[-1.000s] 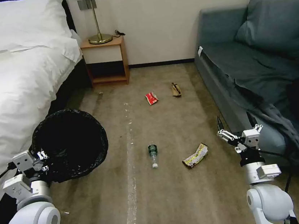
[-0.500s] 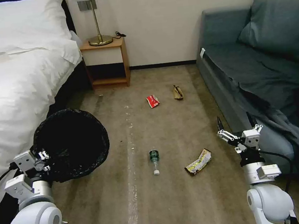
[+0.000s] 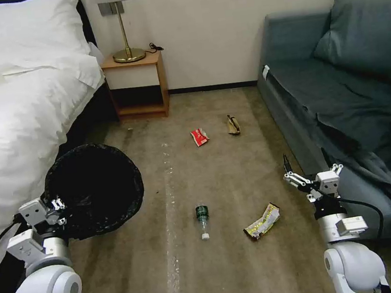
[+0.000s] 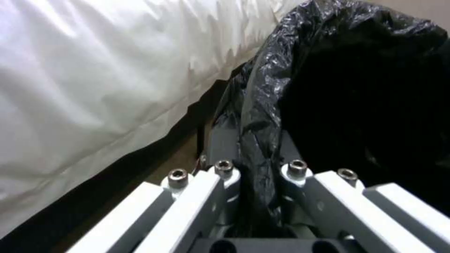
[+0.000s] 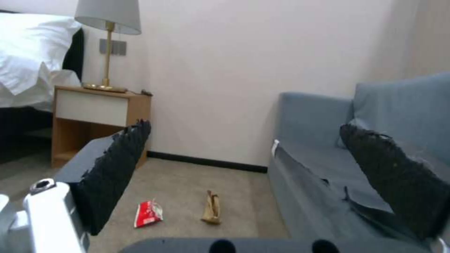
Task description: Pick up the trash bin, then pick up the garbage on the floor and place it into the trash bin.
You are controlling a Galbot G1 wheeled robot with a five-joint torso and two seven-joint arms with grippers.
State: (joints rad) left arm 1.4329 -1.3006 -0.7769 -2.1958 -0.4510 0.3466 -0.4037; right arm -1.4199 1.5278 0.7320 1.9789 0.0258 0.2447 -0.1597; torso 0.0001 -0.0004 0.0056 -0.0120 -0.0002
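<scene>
I have the left gripper [image 3: 56, 207] pinching the rim of the trash bin [image 3: 93, 187]; in the left wrist view its fingers [image 4: 220, 140] are pressed onto the folded edge of the black bag [image 4: 262, 116], one inside the rim and one outside. That grip carries the bin off the carpet [image 3: 229, 266] with its mouth tipped toward me, just beyond the fingers and beside the bed [image 3: 7, 122], so I judge it is held as a ready receptacle while the other arm collects.

The right gripper [image 3: 305, 166] hangs above the carpet near the sofa [image 3: 341, 95], its fingers [image 5: 117, 168] spread wide and holding nothing, which suits a reach down.

All four pieces of garbage lie on the carpet. The yellow snack wrapper [image 3: 262, 221] is nearest, below and just inward of the spread fingers. The clear bottle [image 3: 202, 215] lies farther inward, between the two grippers. The red packet [image 3: 199, 136] and brown paper wrapper [image 3: 233, 124] sit close together, well ahead of the right fingers, toward the nightstand [image 3: 138, 84]. I judge the bin pickup done and the collecting not yet begun.
</scene>
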